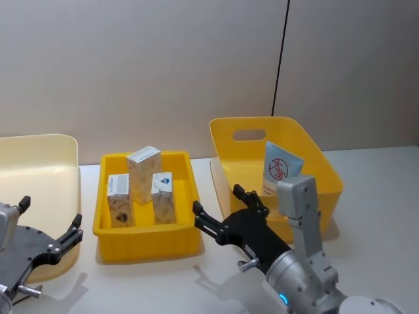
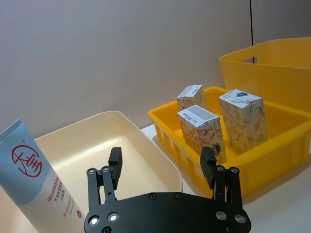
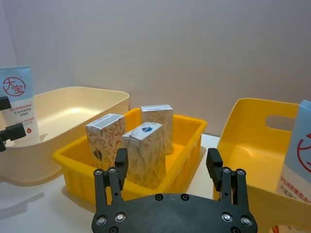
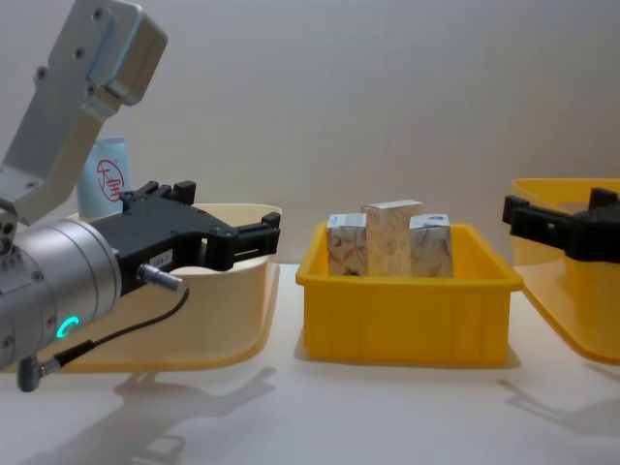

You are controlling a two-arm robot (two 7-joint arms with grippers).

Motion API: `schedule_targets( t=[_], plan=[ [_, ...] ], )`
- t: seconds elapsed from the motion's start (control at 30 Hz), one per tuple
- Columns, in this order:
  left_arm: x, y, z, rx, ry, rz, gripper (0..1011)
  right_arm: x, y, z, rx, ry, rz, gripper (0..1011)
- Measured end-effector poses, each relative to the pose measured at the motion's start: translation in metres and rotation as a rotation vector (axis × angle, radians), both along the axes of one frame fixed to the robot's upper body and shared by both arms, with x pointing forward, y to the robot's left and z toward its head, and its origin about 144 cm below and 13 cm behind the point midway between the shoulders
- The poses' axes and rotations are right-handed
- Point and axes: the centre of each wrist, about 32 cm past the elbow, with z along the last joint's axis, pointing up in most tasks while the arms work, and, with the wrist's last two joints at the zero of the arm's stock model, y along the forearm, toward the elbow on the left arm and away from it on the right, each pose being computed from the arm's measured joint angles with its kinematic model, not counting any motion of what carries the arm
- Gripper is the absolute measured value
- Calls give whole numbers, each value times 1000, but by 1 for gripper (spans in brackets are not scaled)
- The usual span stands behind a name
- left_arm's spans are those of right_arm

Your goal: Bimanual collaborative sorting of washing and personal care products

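Three beige printed cartons (image 1: 144, 186) stand upright in the shallow yellow tray (image 1: 147, 243) at the middle. One pale-blue tube with a red circled character (image 1: 280, 170) leans inside the tall yellow bin (image 1: 327, 173) on the right. Another tube (image 2: 30, 175) stands in the cream bin (image 1: 39, 154) on the left. My left gripper (image 1: 51, 214) hovers open and empty at the cream bin's near edge. To the right of the tray's front corner, my right gripper (image 1: 217, 199) is also open and holds nothing, just ahead of the tall bin.
The three containers sit in a row on a white table, close together, below a plain wall. In the chest view the left arm (image 4: 68, 271) partly covers the cream bin (image 4: 242, 291). Bare table lies in front of the tray (image 4: 407, 310).
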Motion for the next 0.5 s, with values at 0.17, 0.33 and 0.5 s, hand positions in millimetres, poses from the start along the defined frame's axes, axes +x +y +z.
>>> schedule_targets(
  t=[0.17,0.33,0.5],
  plan=[
    [0,0,0,0,0,0,1000,7,2,2,-12,3,16,1001],
    [0,0,0,0,0,0,1000,14,5,5,-38,6,35,1001],
    [0,0,0,0,0,0,1000,20,9,8,-71,8,52,1001]
  ],
)
